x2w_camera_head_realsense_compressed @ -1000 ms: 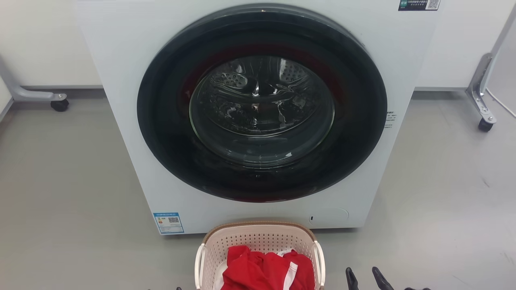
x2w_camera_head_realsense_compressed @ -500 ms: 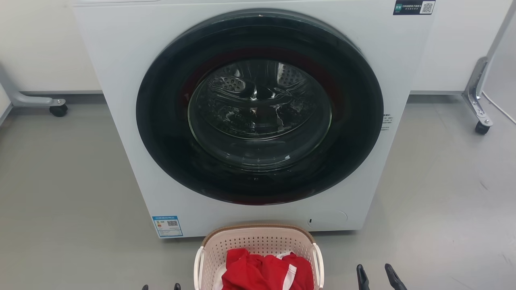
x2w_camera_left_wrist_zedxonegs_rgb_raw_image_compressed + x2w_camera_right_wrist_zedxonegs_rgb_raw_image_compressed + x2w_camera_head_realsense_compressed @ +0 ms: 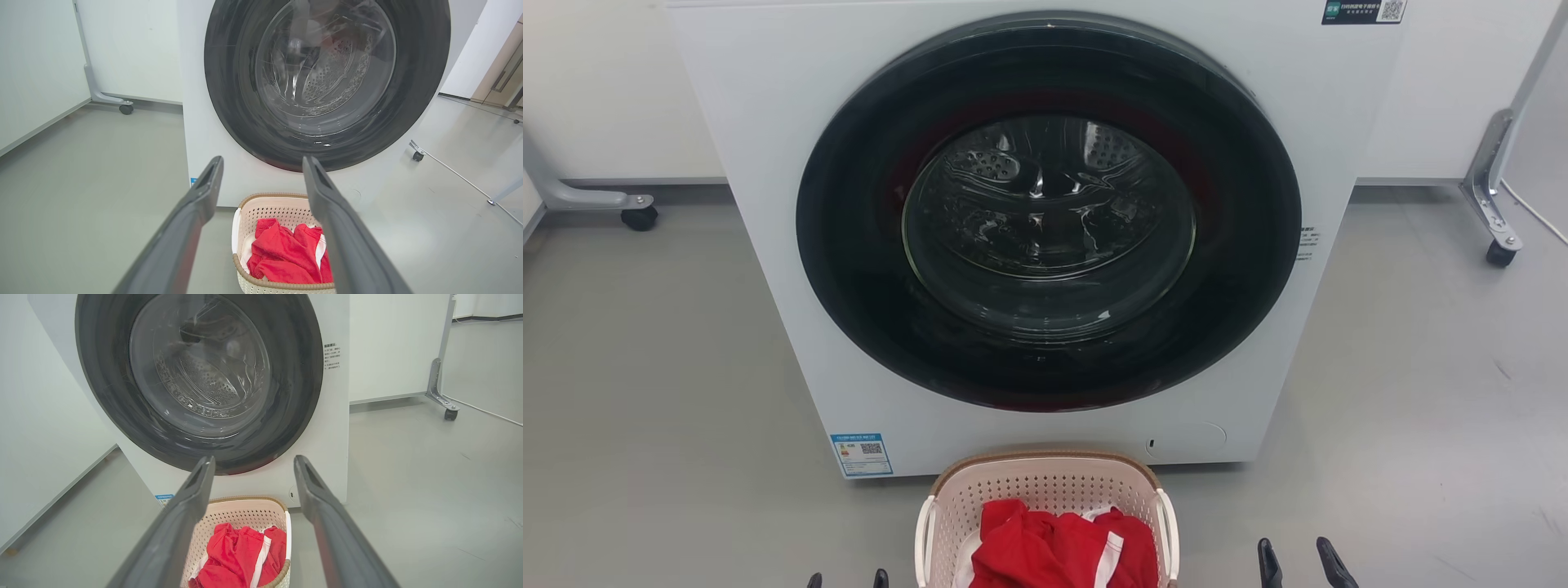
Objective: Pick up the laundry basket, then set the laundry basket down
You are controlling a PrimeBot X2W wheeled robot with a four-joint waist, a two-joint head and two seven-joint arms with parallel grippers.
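Observation:
The laundry basket (image 3: 1045, 490), cream with perforated walls, a tan rim and white side handles, stands on the grey floor just in front of the washing machine, with red cloth (image 3: 1062, 551) inside. It also shows in the left wrist view as the basket (image 3: 269, 212) and in the right wrist view as the basket (image 3: 245, 516). My left gripper (image 3: 846, 580) peeks in at the bottom edge, left of the basket, open and empty. My right gripper (image 3: 1307, 559) stands open to the basket's right, apart from it. Both hold nothing.
A large white washing machine (image 3: 768, 163) with a shut dark round door (image 3: 1045, 212) rises right behind the basket. Wheeled grey frame legs stand at the far left (image 3: 637, 214) and far right (image 3: 1499, 249). Bare grey floor lies on both sides.
My right gripper has shifted to the right, away from the basket. The left gripper's fingertips have come slightly further into view at the bottom edge. The camera has moved slightly.

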